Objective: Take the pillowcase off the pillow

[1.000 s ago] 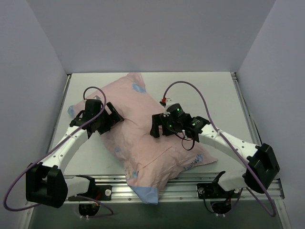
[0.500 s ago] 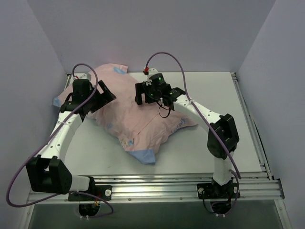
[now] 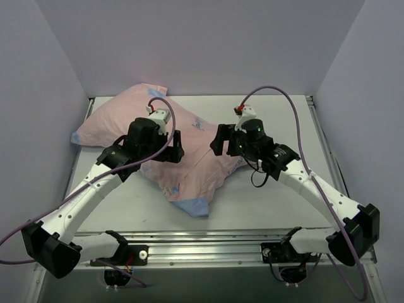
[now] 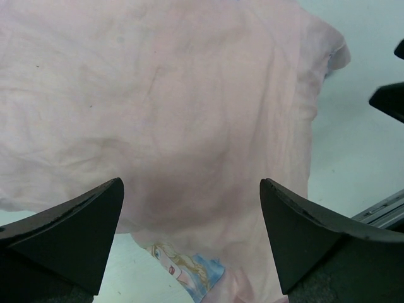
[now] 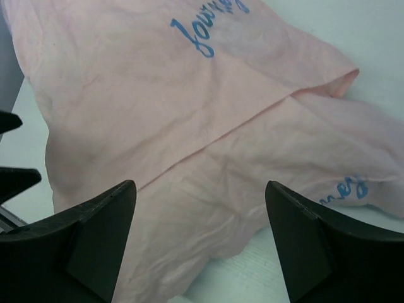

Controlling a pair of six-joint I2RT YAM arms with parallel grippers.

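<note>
pink cloth covers much of the pale counter [image 3: 297, 126]. the pillowcase [image 3: 117, 126] lies with its printed outer side up. it runs from the far left corner, where it bulges and looks filled, toward the middle near side, where it goes flat and creased. a blue corner [image 3: 193, 207] peeks out at the near end, not far from the metal rail [image 3: 221, 243]. the pillow shows no bare white surface in any view, so it cannot be told for sure whether it fills the bulging far part.

the left end effector [image 4: 190, 189] hangs over the middle of the fabric with its fingers spread wide and nothing between them. its wrist view shows smooth pink cloth below, and a small printed blonde woman [image 4: 180, 268] on blue at the lower edge.

the right end effector [image 5: 201, 189] is near the left one, to its right, over the cloth's right-hand part. it too is spread wide and holds nothing. beneath it a folded edge crosses the pink fabric at a slant, with blue script lettering [image 5: 203, 28] above it. neither view makes clear whether the fingertips touch the cloth.
</note>
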